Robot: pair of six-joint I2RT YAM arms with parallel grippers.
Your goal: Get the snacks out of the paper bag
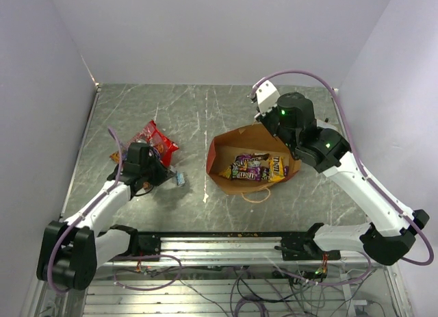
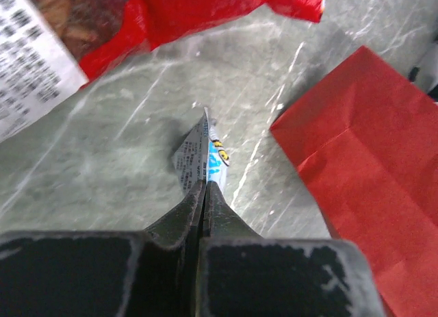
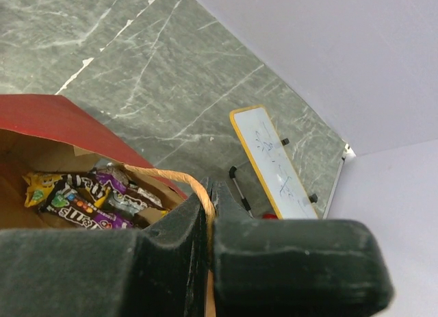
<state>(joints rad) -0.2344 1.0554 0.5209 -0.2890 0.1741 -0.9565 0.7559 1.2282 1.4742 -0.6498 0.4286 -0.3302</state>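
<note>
The brown paper bag (image 1: 233, 142) lies open at the table's middle with several snacks (image 1: 254, 168) inside; they also show in the right wrist view (image 3: 82, 200). My right gripper (image 3: 211, 194) is shut on the bag's thin loop handle (image 3: 174, 176) at the bag's far corner (image 1: 272, 127). My left gripper (image 2: 205, 187) is shut on a silver-blue packet (image 2: 200, 153), held low over the table left of the bag (image 1: 179, 179). The red chip bag (image 1: 154, 140) lies on the table beyond it, also in the left wrist view (image 2: 205, 12). The bag's red side panel (image 2: 369, 194) is on its left side.
A small whiteboard (image 3: 274, 163) with a yellow rim and a marker pen (image 3: 239, 187) lie on the table behind the bag. The bag's second handle (image 1: 256, 196) rests on the table at its near side. A small orange wrapper (image 1: 115, 156) lies by the left arm. Walls close three sides.
</note>
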